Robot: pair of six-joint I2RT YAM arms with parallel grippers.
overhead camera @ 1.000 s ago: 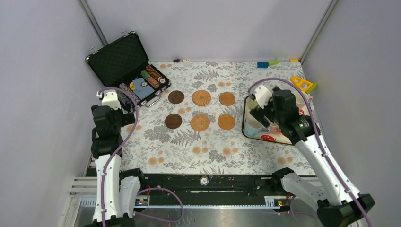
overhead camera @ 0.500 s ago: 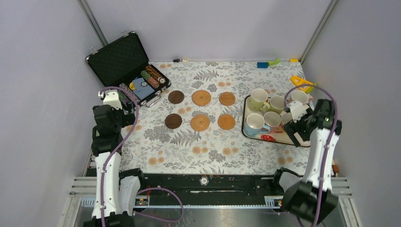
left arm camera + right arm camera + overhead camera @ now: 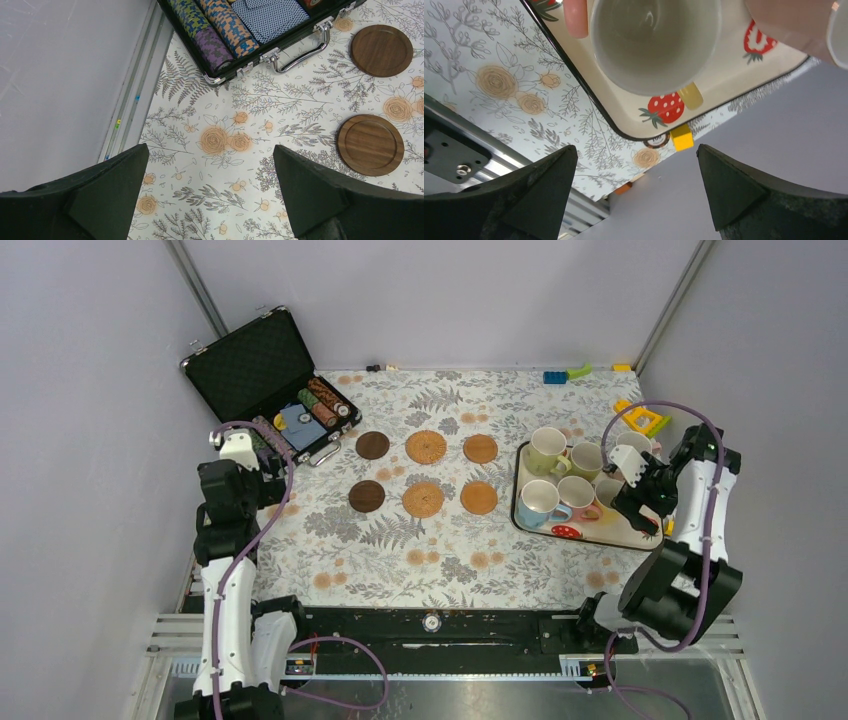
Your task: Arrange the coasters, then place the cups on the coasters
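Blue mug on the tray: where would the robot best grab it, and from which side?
Probably the rim, from straight above: the blue mug stands upright and open, so one finger can go inside and one outside. Choose its left wall, toward the tray edge. Its handle and the pink mug crowd the right.

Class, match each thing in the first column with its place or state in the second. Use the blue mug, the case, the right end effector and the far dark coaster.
Column one:
1. blue mug
2. case
3. right end effector
4. far dark coaster

Column two:
A. jaws apart, holding nothing
B. nothing on it
C. on the tray, near-left corner
D. lid up, chips inside

Pairs: 1-C, 2-D, 3-A, 4-B
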